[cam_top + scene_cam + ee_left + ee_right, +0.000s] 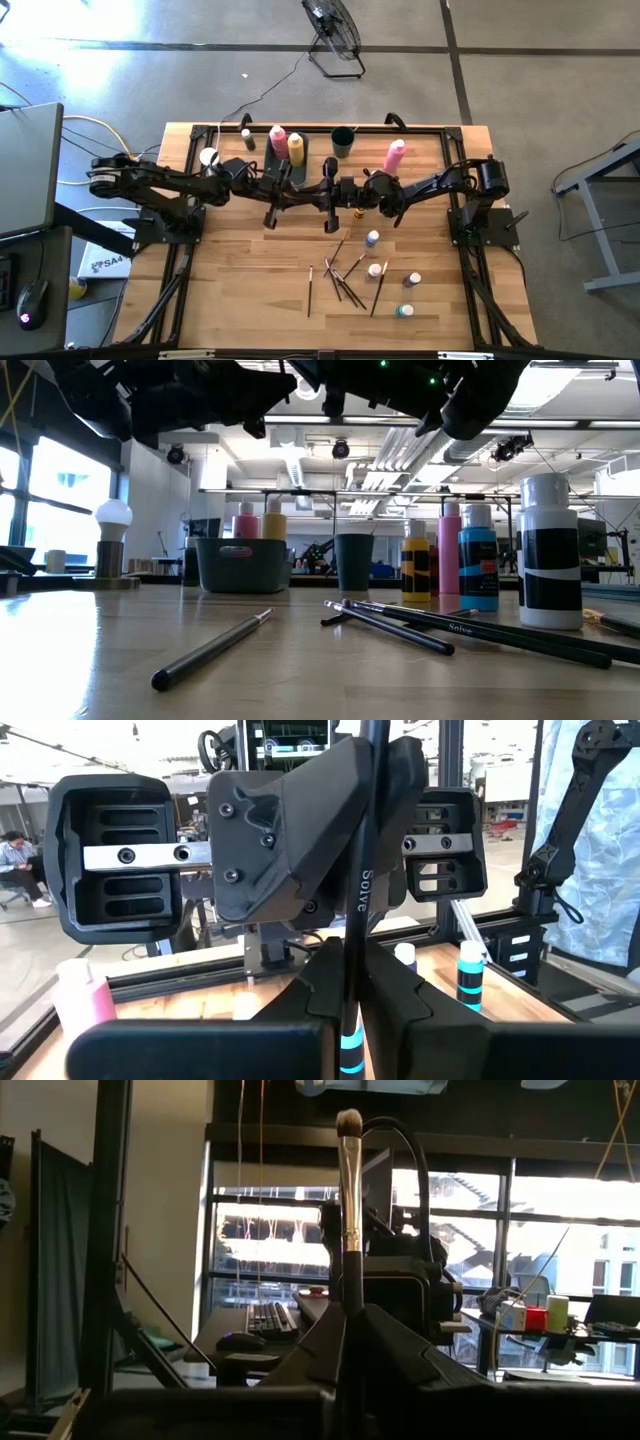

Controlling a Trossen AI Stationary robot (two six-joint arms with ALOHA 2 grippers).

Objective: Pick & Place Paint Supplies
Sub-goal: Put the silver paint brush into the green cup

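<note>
Handover stage, frame centre of high view. Left pincer (350, 995) clamped on paintbrush (362, 880) handle; right pincer (348, 1330) clamped on same brush below bristles, both raised above desk (250, 290). Remaining brushes (340, 280) and small paint bottles (372, 238) scattered lower centre; grey bin (245, 565) with pink and yellow bottles seen at left of low view. Risk judged: brush bent or twisted if arms part while both grips held; brush dropped if both released together.
</note>
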